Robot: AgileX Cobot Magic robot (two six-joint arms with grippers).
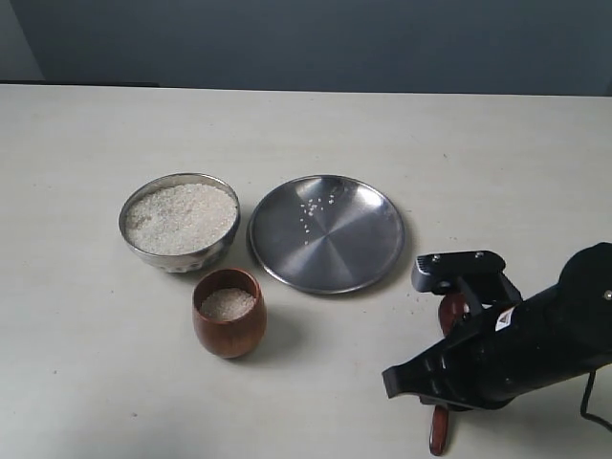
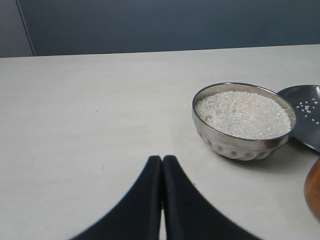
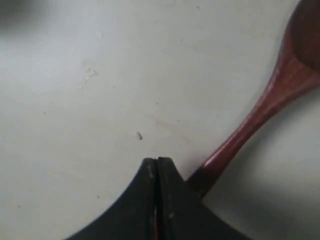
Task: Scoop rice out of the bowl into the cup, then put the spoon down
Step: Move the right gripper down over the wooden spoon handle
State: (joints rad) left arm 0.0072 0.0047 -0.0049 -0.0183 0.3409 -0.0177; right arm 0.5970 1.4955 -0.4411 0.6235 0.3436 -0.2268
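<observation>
The steel bowl (image 1: pixel 143 251) (image 2: pixel 235 147) holds a level mass of rice (image 1: pixel 182 218) (image 2: pixel 242 114). In front of it stands the wooden cup (image 1: pixel 229 335), with rice inside close to its rim; only its edge (image 2: pixel 314 195) enters the left wrist view. The spoon (image 1: pixel 439 432) (image 3: pixel 280 85) lies flat on the table at the right, and the right arm covers its middle. My right gripper (image 1: pixel 392 379) (image 3: pixel 157 160) is shut just above the handle, which passes beside and under the fingers, not between them. My left gripper (image 2: pixel 162 159) is shut and empty, short of the bowl, and out of the exterior view.
A flat steel plate (image 1: pixel 344 249) (image 2: pixel 312 131) with a few stray grains lies right of the bowl, between it and the spoon. The pale table (image 1: pixel 96 382) extends left and forward. A dark wall runs along the back.
</observation>
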